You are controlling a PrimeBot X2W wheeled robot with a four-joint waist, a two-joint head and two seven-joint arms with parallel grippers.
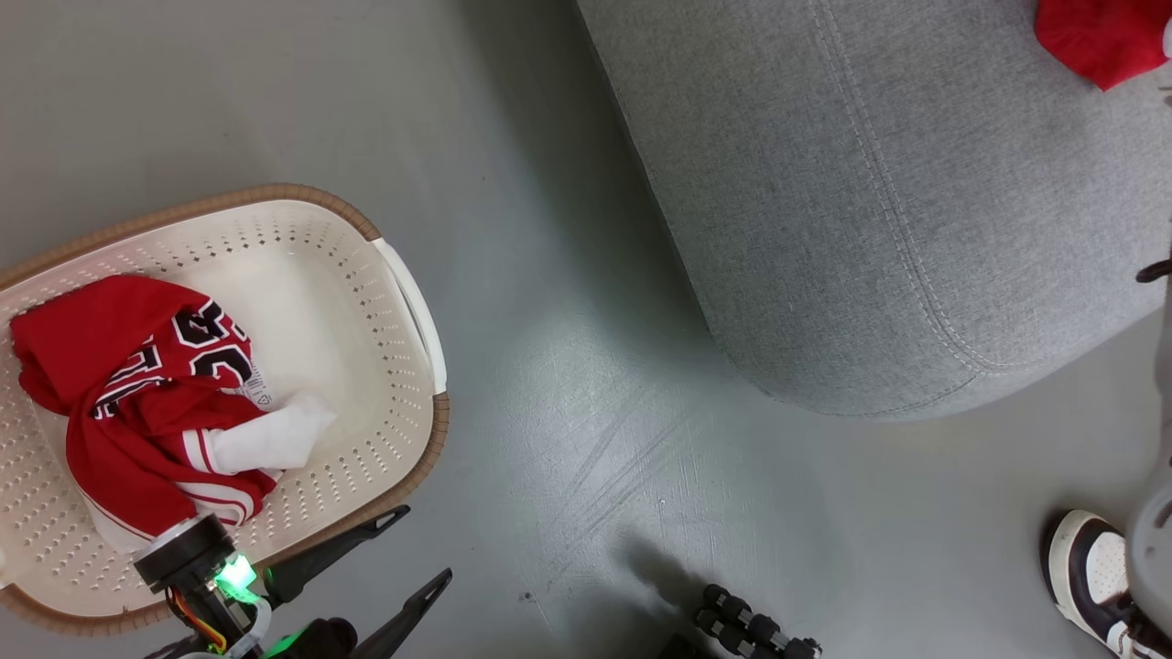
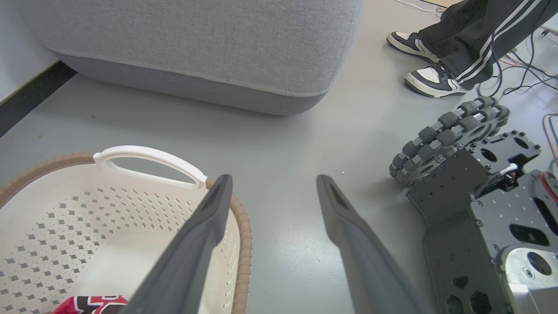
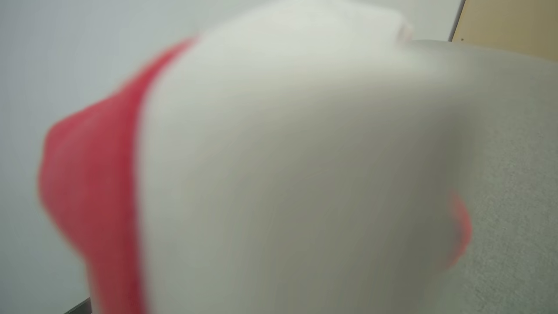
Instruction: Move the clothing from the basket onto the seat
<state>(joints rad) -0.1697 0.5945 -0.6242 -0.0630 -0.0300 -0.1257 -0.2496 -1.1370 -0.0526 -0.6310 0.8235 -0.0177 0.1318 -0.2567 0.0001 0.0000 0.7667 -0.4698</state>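
1. Head view: basket (image 1: 275,194) stands upright on the floor (image 1: 568,412) at 9 o'clock
2. Inside it, a red jersey (image 1: 110,366) with black-and-white lettering is bunched toward the basket's 9 o'clock side, and a white cloth (image 1: 270,439) touches the jersey's 4 o'clock edge
3. Seat (image 1: 870,210) is at 1 o'clock, well apart from the basket, with floor between them
4. Red garment (image 1: 1094,37) lies on the seat at the far 1 o'clock corner, cut off by the frame edge
5. Left claw (image 1: 428,542) is at 7 o'clock, fingers wide apart with floor visible between them, just beside the basket rim at the basket's 5 o'clock
6. Right claw is closed, its fingers hidden behind blurred white-and-red cloth (image 3: 283,174) close against its wrist camera. Grey seat fabric is at 3 o'clock there. Cannot tell if the cloth is gripped
7. Person's shoe (image 1: 1090,567) is on the floor at 4 o'clock
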